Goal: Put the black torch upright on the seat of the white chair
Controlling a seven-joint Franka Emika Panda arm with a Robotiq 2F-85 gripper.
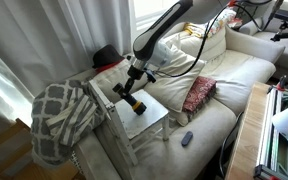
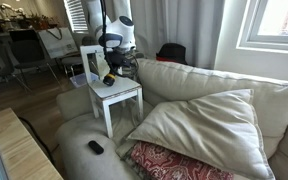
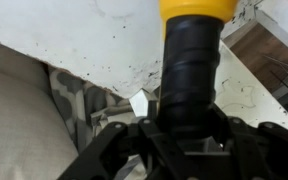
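My gripper (image 1: 131, 90) is shut on the black torch (image 1: 135, 103), a chunky black cylinder with a yellow band near its head. It holds the torch tilted over the white chair's seat (image 1: 152, 120), head end down. Both exterior views show this: gripper (image 2: 111, 68), torch (image 2: 108, 78), seat (image 2: 122, 92). In the wrist view the torch body (image 3: 189, 70) runs up from between my fingers (image 3: 184, 135) to the yellow band, with the speckled white seat (image 3: 84, 30) behind it. I cannot tell whether the torch touches the seat.
A grey-and-white patterned blanket (image 1: 59, 115) lies heaped behind the chair. On the cream sofa lie a small dark remote (image 1: 187, 138) (image 2: 95, 147), a red patterned cushion (image 1: 198, 93) (image 2: 174, 162) and a large cream cushion (image 2: 204, 120). A wooden table (image 2: 24, 150) stands nearby.
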